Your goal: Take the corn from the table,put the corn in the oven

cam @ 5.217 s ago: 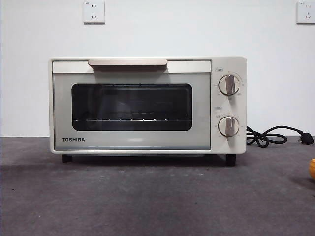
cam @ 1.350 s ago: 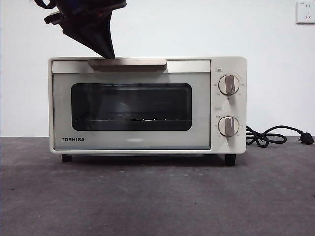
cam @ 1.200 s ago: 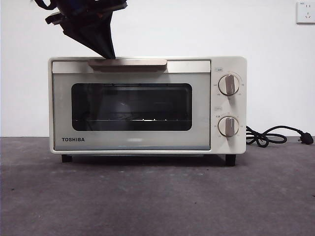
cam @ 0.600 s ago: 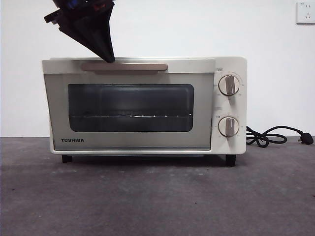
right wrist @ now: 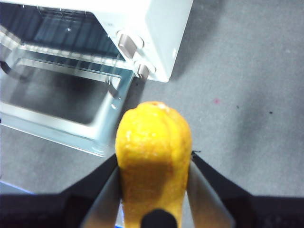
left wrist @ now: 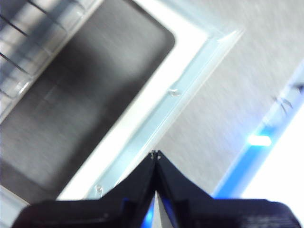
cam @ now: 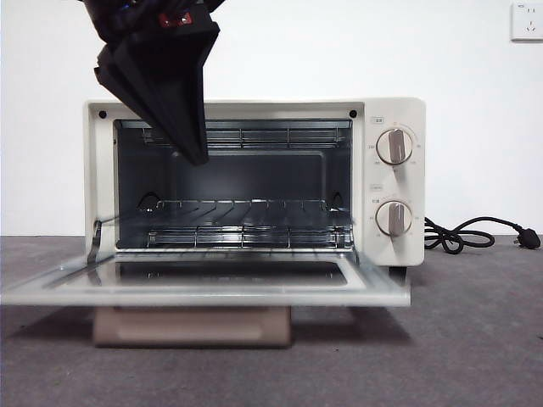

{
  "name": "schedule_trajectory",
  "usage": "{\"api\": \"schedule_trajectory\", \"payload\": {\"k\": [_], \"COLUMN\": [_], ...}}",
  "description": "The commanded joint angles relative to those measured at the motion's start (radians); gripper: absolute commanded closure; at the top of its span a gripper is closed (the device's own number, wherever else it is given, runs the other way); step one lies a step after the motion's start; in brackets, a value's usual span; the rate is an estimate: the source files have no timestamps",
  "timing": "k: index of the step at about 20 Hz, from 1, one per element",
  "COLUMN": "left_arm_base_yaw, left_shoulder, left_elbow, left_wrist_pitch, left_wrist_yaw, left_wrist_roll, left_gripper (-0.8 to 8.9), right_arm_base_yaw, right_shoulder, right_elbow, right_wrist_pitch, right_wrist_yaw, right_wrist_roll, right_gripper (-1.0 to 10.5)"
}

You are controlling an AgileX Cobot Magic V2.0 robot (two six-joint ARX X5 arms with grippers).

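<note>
The oven (cam: 254,182) stands on the table (cam: 475,339) with its door (cam: 204,284) folded down flat. The left gripper (left wrist: 155,154), jaws pressed together and empty, hangs above the door's outer edge. The right gripper (right wrist: 154,161) clamps the corn (right wrist: 153,156) above the table, off the oven's knob side.

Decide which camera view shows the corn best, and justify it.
The right wrist view: the corn is in its lower middle, held between the right gripper jaws. The front and left wrist views show no corn at all.
</note>
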Motion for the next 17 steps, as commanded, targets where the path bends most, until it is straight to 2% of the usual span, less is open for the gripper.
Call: {"api": "schedule_trajectory", "payload": {"k": [1, 4, 7, 9, 13, 15, 17], "left_arm_base_yaw": [-0.018, -0.024, -0.024, -0.024, -0.024, -0.024, -0.024], "left_shoulder": [0.000, -0.025, -0.093, -0.154, -0.309, -0.390, -0.446], "left_elbow": [-0.004, -0.002, -0.001, -0.001, -0.001, -0.001, -0.001], "left_wrist_pitch": [-0.020, -0.019, 0.019, 0.053, 0.144, 0.183, 0.203], "left_wrist_yaw": [-0.003, -0.004, -0.003, -0.003, -0.011, -0.026, -0.068], "left_wrist_roll": [-0.010, -0.011, -0.021, -0.024, -0.075, -0.094, -0.108], "left_gripper": [8.19, 8.19, 8.19, 8.19, 8.19, 8.19, 8.19], "right_arm_base_yaw": [0.001, 0.001, 0.002, 0.019, 0.149, 0.254, 0.340], "right_shoulder": [-0.002, -0.002, -0.002, -0.002, -0.002, -0.001, 0.000], "right_elbow": [0.004, 0.004, 0.004, 0.004, 0.004, 0.004, 0.004], "right_wrist_pitch": [-0.002, 0.018, 0.076, 0.119, 0.240, 0.341, 0.408], "right_wrist_yaw": [-0.042, -0.212, -0.394, -0.468, -0.481, -0.421, -0.333], "right_wrist_roll": [-0.025, -0.064, -0.074, -0.072, -0.050, 0.011, 0.041], "right_gripper": [9.6, 9.6, 9.6, 9.6, 9.6, 9.6, 9.6]}}
